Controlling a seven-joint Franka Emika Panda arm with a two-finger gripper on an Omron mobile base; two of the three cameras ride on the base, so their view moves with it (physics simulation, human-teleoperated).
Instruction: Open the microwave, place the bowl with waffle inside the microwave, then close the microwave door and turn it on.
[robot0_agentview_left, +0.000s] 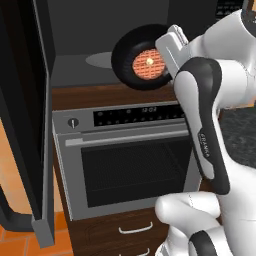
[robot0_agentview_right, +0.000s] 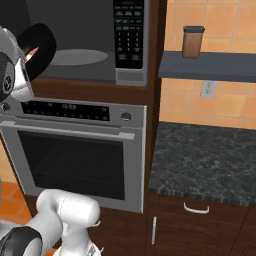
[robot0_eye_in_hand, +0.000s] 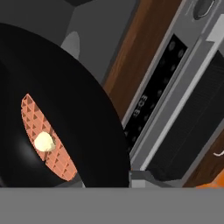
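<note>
The microwave (robot0_agentview_right: 131, 70) stands open, its grey cavity and round turntable (robot0_agentview_right: 77, 56) in view. The microwave door (robot0_agentview_left: 30, 125) is swung wide to the left, with its black curved handle (robot0_agentview_left: 10, 215) low down. My gripper (robot0_agentview_left: 166, 50) is shut on the right rim of the black bowl (robot0_agentview_left: 131, 50) and holds it tilted at the cavity's mouth, above the wooden ledge. The orange-brown waffle (robot0_agentview_left: 148, 63) with a pale dab on it lies inside. In the hand view the bowl (robot0_eye_in_hand: 78, 113) and waffle (robot0_eye_in_hand: 43, 140) sit close up. The bowl (robot0_agentview_right: 42, 45) also hangs left of the keypad (robot0_agentview_right: 130, 35).
A silver oven (robot0_agentview_left: 130, 165) with a knob and display strip sits right below the microwave, with wooden drawers (robot0_agentview_left: 135, 230) under it. To the right are a dark stone counter (robot0_agentview_right: 210, 155) and a shelf (robot0_agentview_right: 210, 65) carrying a brown jar (robot0_agentview_right: 192, 41).
</note>
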